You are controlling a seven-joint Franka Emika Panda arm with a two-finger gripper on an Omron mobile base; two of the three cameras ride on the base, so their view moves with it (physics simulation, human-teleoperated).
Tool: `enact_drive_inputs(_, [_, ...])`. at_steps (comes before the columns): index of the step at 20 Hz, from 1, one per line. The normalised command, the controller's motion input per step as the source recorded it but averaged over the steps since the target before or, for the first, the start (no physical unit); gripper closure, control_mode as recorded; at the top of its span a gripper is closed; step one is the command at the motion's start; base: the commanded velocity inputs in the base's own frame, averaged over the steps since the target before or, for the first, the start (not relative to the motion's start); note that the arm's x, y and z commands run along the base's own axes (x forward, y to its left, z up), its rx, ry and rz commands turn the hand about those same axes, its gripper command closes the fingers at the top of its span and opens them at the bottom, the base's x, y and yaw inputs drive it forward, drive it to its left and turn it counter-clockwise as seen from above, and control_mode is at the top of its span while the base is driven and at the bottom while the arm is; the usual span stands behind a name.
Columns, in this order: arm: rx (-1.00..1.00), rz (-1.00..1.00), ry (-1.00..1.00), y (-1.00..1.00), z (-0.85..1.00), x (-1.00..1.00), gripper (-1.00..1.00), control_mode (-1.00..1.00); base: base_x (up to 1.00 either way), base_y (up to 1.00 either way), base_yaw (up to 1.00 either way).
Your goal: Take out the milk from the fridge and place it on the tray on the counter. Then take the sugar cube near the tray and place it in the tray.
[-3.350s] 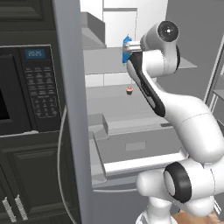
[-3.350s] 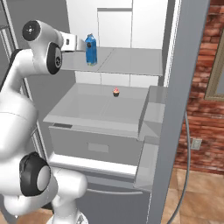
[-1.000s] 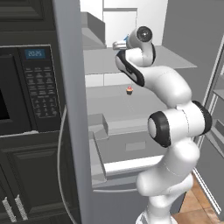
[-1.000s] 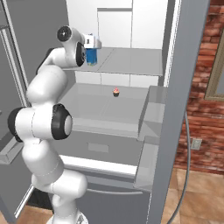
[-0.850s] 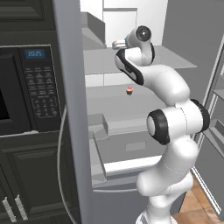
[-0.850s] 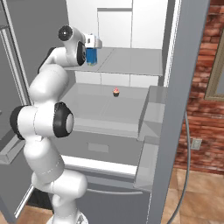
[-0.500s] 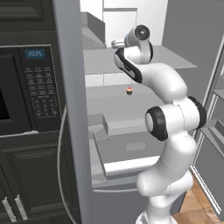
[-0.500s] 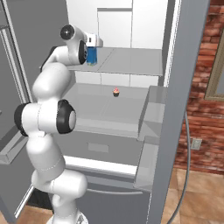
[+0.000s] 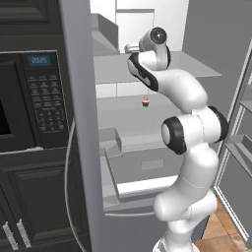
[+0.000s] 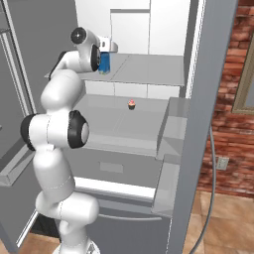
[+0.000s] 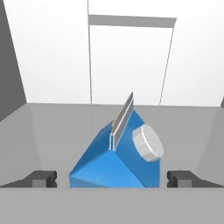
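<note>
The milk (image 11: pixel 114 162) stands on the upper fridge (image 10: pixel 149 69) shelf between your spread fingers (image 11: pixel 41 178). It looks stiff but probably smooth; grip the flat sides below the gable.

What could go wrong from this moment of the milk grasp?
The end effector straddles the milk with a gap on each side; closing off-centre might tip the carton on the fridge shelf. Its slanted gabled top with the cap offers poor contact if the fingertips sit too high. Pulling out low might hit the cupcake below.
</note>
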Motion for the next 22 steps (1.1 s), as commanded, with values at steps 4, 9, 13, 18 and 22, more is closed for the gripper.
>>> enact_drive_inputs(4, [0.0, 0.0, 0.0, 0.0, 0.0, 0.08, 1.0, -1.0, 0.0, 0.0, 0.0])
enact_drive_inputs(9, [0.0, 0.0, 0.0, 0.0, 0.0, 0.02, 1.0, -1.0, 0.0, 0.0, 0.0])
enact_drive_inputs(13, [0.0, 0.0, -0.01, 0.0, 0.0, 0.0, 1.0, -1.0, 0.0, 0.0, 0.0])
enact_drive_inputs(18, [0.0, 0.0, -0.04, -0.02, 0.02, -0.15, 1.0, -1.0, 0.0, 0.0, 0.0])
enact_drive_inputs(22, [-0.06, -0.01, -0.05, 0.13, 0.2, -0.52, 1.0, -1.0, 0.0, 0.0, 0.0])
